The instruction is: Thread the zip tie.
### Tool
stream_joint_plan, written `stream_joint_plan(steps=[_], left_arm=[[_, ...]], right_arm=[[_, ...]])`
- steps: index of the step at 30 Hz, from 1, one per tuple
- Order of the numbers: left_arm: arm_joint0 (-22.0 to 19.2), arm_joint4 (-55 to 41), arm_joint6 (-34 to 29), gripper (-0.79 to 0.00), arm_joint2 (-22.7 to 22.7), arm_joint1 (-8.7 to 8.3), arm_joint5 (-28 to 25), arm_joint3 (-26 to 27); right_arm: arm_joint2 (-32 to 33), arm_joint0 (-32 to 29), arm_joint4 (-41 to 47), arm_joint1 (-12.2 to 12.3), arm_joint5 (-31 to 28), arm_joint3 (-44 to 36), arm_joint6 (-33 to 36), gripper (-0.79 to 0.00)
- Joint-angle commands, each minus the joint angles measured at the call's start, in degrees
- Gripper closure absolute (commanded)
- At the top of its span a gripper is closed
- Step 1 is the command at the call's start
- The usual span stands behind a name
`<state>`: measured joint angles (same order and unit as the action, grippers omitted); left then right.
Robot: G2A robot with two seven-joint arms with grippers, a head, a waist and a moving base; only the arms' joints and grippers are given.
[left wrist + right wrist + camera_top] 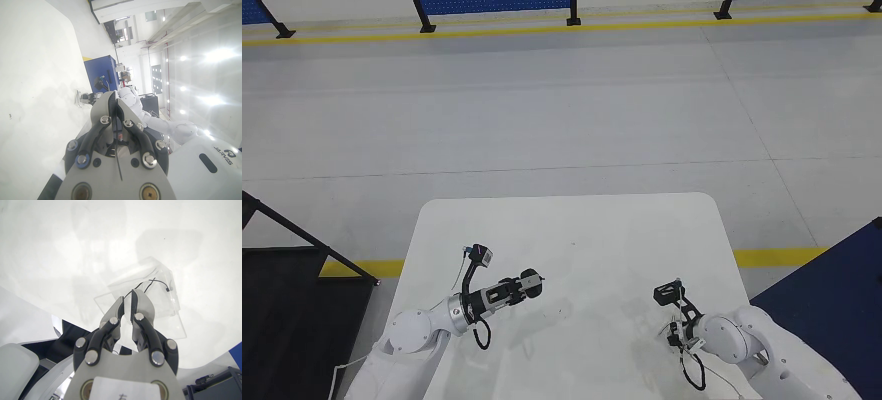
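White counter [572, 230]: left tool [115, 94] pinches a black zip tie [117, 155]; right tool [127, 294], slightly spread, hangs over a clear tray [175, 306] holding further ties [160, 282].

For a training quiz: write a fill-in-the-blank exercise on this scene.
1. The left pincer is shut on a thin black ____.
2. The right pincer has its jaws ____.
3. The clear tray lies under the ____ pincer.
Missing words: zip tie; open; right.

White arms [407, 333], black cables [482, 338], grey grippers [115, 98] [127, 298]
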<state>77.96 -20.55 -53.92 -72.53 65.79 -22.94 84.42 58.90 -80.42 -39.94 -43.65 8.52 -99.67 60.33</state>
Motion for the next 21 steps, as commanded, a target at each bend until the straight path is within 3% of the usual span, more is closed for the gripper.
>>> stream_joint_plan(steps=[1,21], left_arm=[[0.0,0.0,0.0,0.000,0.0,0.00,0.0,0.0],[0.0,0.0,0.0,0.000,0.0,0.00,0.0,0.0]], right_arm=[[-0.4,0.1,-0.4,-0.1,-0.1,0.0,0.7,-0.092],[-3.2,2.9,-5.0,-1.9,3.1,0.5,4.3,-0.102]])
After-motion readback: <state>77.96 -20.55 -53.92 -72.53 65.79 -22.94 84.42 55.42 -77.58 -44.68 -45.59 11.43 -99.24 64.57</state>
